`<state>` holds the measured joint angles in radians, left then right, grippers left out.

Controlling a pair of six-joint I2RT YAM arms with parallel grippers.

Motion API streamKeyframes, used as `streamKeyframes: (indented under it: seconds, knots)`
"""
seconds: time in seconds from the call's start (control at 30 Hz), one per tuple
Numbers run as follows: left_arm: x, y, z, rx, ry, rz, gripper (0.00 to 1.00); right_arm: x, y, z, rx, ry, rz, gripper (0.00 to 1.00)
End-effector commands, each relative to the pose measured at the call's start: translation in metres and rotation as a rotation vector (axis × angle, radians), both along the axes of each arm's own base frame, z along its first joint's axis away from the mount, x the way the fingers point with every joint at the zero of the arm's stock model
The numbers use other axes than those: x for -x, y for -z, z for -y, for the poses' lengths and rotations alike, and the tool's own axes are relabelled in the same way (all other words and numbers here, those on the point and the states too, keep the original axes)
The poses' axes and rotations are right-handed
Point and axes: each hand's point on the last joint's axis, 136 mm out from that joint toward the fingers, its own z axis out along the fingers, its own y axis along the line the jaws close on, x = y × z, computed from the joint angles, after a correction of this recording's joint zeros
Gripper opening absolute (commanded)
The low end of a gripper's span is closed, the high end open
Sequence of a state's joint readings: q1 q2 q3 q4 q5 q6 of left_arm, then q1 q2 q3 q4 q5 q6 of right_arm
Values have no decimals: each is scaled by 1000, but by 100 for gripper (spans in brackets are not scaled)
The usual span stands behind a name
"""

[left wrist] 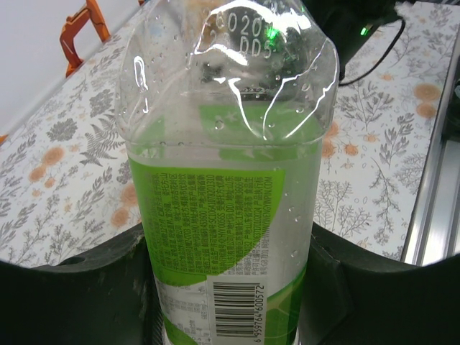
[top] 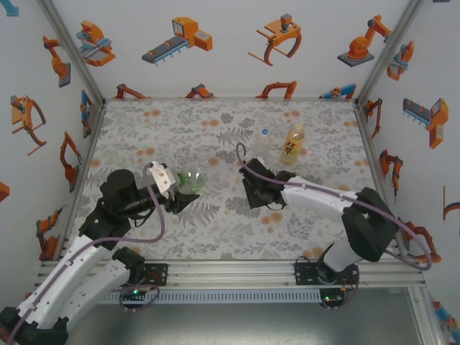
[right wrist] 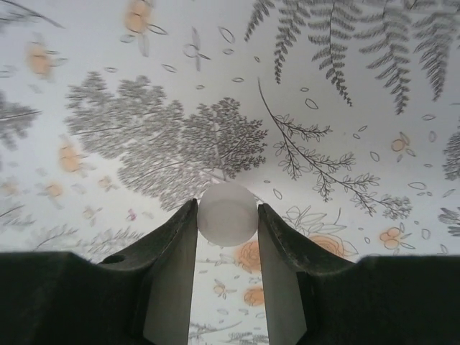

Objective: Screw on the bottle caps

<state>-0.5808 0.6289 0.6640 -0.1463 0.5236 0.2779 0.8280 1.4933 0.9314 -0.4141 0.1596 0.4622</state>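
Observation:
The green-tinted bottle [top: 192,180] lies tilted in my left gripper [top: 187,194], left of the table's middle. In the left wrist view the gripper [left wrist: 230,287] is shut on the bottle [left wrist: 226,187] around its green label, with the clear shoulder pointing up. My right gripper [top: 250,195] hangs low over the table's middle. In the right wrist view the gripper [right wrist: 227,215] is shut on the white cap [right wrist: 227,213], pinched at its fingertips just above the cloth. The yellow-orange bottle [top: 292,144] and the colourless bottle [top: 264,141], topped by the blue-centred cap [top: 264,131], stand at the back.
A floral cloth [top: 215,230] covers the table. Patterned walls [top: 215,43] close in the left, back and right sides. An aluminium rail [top: 237,272] runs along the near edge with both arm bases on it. A cable [top: 241,152] loops off the right wrist.

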Motion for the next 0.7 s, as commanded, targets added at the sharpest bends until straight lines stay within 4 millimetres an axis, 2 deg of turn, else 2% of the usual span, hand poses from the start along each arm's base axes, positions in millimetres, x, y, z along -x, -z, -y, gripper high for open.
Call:
streamKeyframes:
  seconds: [0.0, 0.2, 0.37, 0.43, 0.5, 0.6, 0.67]
  knots:
    - [6, -11, 4, -7, 52, 24, 41, 5, -52, -16, -110, -133, 85, 29]
    - [17, 1, 18, -52, 180, -41, 35, 33, -139, -31, -304, -398, 284, 24]
    - [27, 13, 27, -106, 258, -78, 27, 68, -203, -40, -434, -654, 461, 23]
    - [31, 17, 29, -130, 280, -82, 21, 86, -223, -45, -485, -784, 531, 22]
    - [37, 22, 32, -155, 310, -88, 11, 104, -238, -49, -530, -920, 602, 22]
    - [48, 29, 35, -205, 360, -95, 0, 122, -258, -49, -558, -1040, 684, 22]
    - [55, 34, 37, -234, 390, -93, 0, 136, -270, -49, -577, -1131, 726, 21]
